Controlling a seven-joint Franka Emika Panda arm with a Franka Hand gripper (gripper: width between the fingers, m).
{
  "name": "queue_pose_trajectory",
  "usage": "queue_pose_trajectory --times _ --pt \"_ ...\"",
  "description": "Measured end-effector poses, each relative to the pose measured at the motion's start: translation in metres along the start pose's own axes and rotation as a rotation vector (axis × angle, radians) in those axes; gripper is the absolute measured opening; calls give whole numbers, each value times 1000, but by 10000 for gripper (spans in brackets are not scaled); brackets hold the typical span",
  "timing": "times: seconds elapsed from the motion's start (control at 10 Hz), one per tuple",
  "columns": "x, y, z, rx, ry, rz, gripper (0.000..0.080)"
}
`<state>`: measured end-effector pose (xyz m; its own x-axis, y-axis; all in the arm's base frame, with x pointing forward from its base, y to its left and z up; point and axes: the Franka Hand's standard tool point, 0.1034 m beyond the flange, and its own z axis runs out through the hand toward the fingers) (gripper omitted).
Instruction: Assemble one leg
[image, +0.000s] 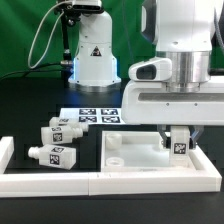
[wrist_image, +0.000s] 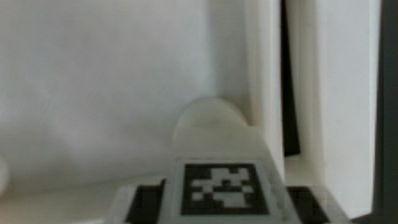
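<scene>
Clamped between the fingers of the gripper (image: 178, 136), a leg (image: 179, 142) is held upright over the large flat white panel (image: 150, 153), toward the panel's corner on the exterior view's right. A black-and-white square tag is seen on the side of the held leg. Whether the bottom of the leg touches the panel cannot be told from the exterior view, since the contact point is small and shadowed. In the wrist view, the leg (wrist_image: 224, 170) is shown close up with its tag facing the camera and its rounded end pointing toward the white panel surface (wrist_image: 107, 90) behind it. Three more legs are laid on the black tabletop (image: 30, 110) at the exterior view's left: one (image: 54, 156) nearest the front, another (image: 58, 132) just behind it, and a third (image: 64, 119) farther back. The marker board (image: 92, 115) is seen flat on the tabletop behind the panel. A white rail (image: 50, 183) is set along the front edge.
</scene>
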<state>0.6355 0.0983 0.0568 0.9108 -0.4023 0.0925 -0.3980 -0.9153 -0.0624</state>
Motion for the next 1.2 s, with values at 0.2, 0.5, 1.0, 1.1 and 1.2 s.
queue_pose_trajectory --times 0.2,0.5,1.0,1.1,1.2 --pt "0 -10 -1 -31 -51 372 265" --pt "0 -12 1 -40 -67 842 265" --pt "2 -7 1 -12 -72 1123 265" --pt "2 -7 2 -13 -70 1222 265" --pt "1 -10 1 -10 -80 1386 265"
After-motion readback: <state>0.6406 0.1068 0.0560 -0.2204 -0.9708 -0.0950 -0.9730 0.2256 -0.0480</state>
